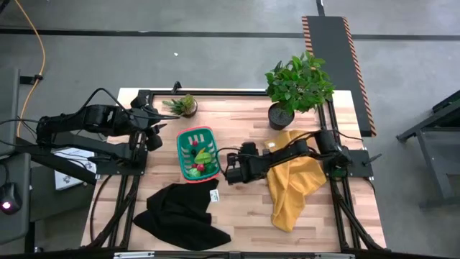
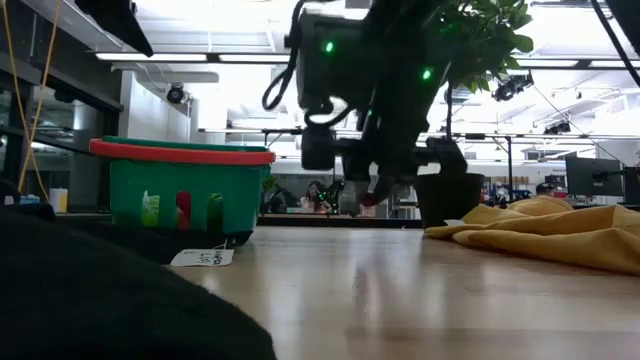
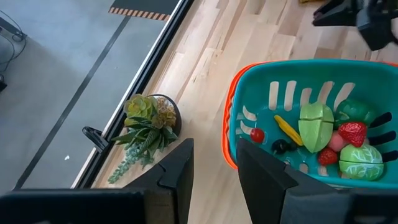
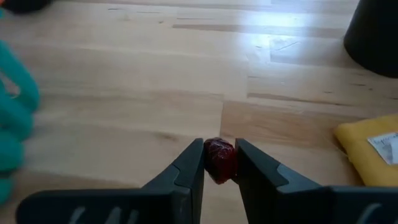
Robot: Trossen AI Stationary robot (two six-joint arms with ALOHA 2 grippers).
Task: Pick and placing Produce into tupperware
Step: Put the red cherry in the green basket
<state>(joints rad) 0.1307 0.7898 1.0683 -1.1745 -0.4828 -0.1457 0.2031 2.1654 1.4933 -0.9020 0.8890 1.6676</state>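
Teal basket (image 1: 195, 152) holds small produce (image 3: 329, 134); a dark-red piece (image 4: 219, 160) sits pinched between fingers (image 4: 186, 171).

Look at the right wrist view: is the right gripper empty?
No: the right gripper is shut on a small dark red fruit, pinched between its two fingertips above the wooden table.
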